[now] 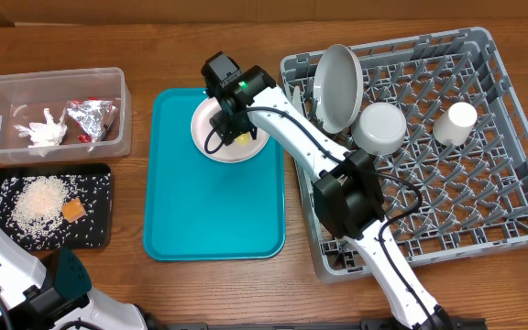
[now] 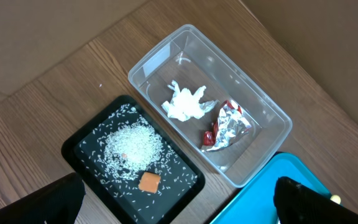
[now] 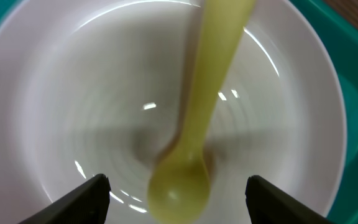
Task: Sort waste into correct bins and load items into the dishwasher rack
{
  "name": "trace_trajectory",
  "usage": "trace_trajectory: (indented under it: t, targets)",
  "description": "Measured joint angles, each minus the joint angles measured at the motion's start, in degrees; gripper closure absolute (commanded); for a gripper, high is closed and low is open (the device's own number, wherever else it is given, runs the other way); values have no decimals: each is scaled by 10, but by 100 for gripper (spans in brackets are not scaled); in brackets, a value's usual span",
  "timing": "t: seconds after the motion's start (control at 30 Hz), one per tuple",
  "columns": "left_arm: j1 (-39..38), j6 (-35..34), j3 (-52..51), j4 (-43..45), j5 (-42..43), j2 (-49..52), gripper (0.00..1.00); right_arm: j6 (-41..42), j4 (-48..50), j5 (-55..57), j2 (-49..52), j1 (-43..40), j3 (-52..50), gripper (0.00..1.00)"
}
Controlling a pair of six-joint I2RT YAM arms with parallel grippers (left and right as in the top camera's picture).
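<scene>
The clear tub holds the white napkin, the silver foil and the red sachet. The black tray holds the rice and the orange cube. A pinkish-white plate on the teal tray carries a yellow spoon. My right gripper is open, just above the spoon's bowl. My left gripper is open and empty, high above the black tray.
The grey dishwasher rack at the right holds an upright grey-white plate, a white bowl and a white cup. The flat teal tray lies between the bins and the rack.
</scene>
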Motion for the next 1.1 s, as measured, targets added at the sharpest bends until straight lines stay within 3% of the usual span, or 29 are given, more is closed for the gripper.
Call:
trace_trajectory:
  t: [0.47,1.1]
  targets:
    - [0,0,0,0,0,0,0,11,106,-21,0,-4,-43,36]
    - [0,0,0,0,0,0,0,30,162,-36,0,-34,-51,41]
